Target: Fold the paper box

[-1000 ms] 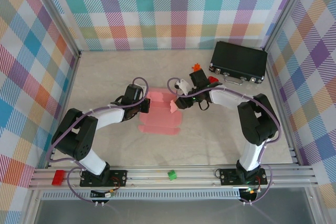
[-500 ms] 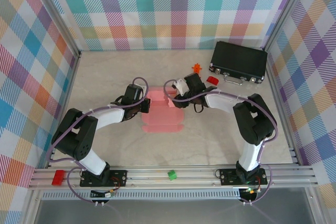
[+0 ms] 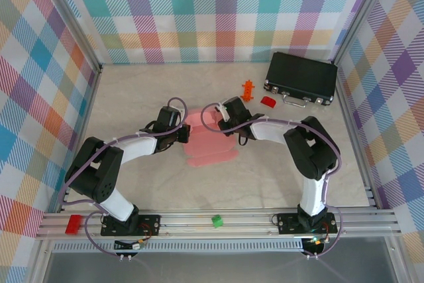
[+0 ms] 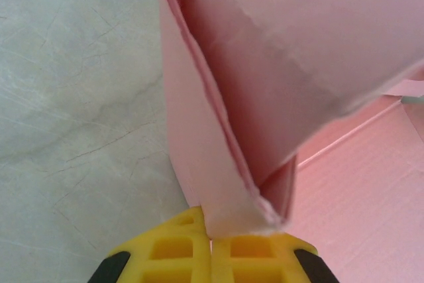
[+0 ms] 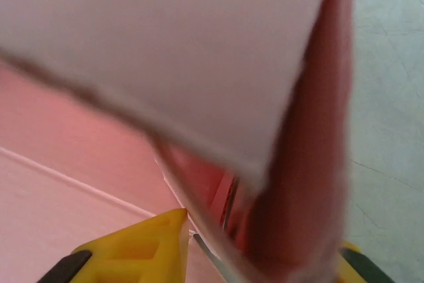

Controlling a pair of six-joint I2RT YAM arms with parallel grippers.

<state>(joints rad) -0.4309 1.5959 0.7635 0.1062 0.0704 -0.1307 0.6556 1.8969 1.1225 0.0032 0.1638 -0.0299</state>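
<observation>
With our left gripper (image 4: 211, 240) pinching the paper box (image 3: 212, 145) on the tabletop (image 3: 132, 97) and our right gripper (image 5: 265, 256) narrowly parted around a raised flap, we risk tearing the card if the arms diverge.

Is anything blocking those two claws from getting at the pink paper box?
Nothing visible. The left claw is shut on a folded edge of the paper box, and a flap sits within the right claw. The black case lies well aside.
</observation>
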